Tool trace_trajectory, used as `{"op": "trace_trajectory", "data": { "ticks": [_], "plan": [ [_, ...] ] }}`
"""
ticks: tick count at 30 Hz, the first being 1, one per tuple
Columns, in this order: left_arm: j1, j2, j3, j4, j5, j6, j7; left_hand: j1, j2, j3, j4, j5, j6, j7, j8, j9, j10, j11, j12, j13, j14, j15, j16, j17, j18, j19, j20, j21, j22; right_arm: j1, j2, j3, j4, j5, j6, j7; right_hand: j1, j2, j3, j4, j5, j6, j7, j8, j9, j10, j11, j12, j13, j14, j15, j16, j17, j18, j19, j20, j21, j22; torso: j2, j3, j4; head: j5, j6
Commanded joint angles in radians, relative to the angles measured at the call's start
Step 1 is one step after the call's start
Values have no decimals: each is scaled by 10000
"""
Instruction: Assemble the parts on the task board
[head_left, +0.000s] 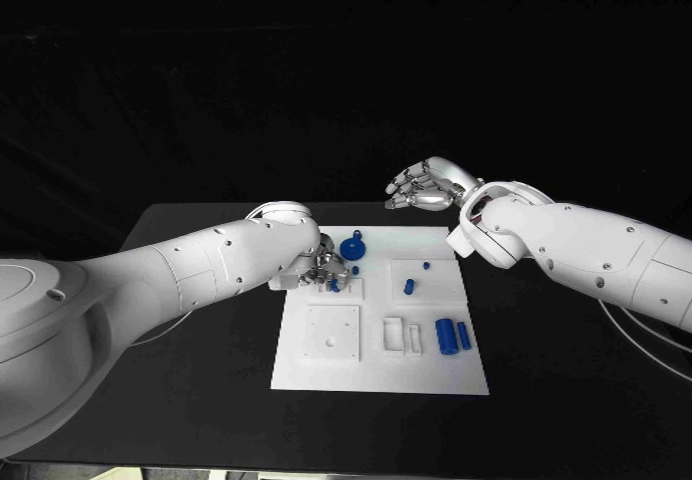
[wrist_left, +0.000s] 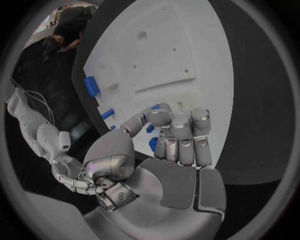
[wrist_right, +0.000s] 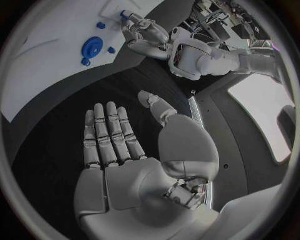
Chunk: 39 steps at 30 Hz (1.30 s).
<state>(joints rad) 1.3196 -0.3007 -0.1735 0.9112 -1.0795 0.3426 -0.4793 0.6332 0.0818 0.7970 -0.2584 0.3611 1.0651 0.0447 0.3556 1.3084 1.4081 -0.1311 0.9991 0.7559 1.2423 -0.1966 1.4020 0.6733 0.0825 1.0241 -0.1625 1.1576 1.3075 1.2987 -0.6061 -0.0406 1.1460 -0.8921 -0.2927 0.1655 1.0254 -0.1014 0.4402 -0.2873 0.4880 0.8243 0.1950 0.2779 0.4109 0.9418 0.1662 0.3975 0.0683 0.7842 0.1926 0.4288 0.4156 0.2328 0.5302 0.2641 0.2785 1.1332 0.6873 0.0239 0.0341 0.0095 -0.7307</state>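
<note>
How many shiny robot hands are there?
2. The left hand is low over the task board, pinching a small blue part. The right hand is open, raised near the table's far edge, holding nothing. None seems hidden.

Two white arms (head_left: 202, 260) dotted with dark screws (thin cables trailing), ending in silver hands (head_left: 427, 186).

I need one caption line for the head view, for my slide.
Left hand holds a small blue part over the white task board; right hand hangs open beyond the board.
</note>
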Motion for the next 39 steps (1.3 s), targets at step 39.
{"op": "trace_trajectory", "data": {
  "ticks": [39],
  "plan": [
    [-137, -36, -71, 49, -53, 124, -169, -178, -901, -1607, 1081, -1983, 1771, -800, 4, 236, -126, -82, 266, -62, 170, -288, 35, 121, 239, -68, -1107, -28, 50, 2, 34, 9, -34, 32, 62, 63, -85, -14, 45, -7, 72, -44, 59, -8, -24, -16, -12, -65, -3, -59, -13, -39, -24, 27, -76, -17, -66, 27, 2, -6, 5, -15, -5]
  ]
}}
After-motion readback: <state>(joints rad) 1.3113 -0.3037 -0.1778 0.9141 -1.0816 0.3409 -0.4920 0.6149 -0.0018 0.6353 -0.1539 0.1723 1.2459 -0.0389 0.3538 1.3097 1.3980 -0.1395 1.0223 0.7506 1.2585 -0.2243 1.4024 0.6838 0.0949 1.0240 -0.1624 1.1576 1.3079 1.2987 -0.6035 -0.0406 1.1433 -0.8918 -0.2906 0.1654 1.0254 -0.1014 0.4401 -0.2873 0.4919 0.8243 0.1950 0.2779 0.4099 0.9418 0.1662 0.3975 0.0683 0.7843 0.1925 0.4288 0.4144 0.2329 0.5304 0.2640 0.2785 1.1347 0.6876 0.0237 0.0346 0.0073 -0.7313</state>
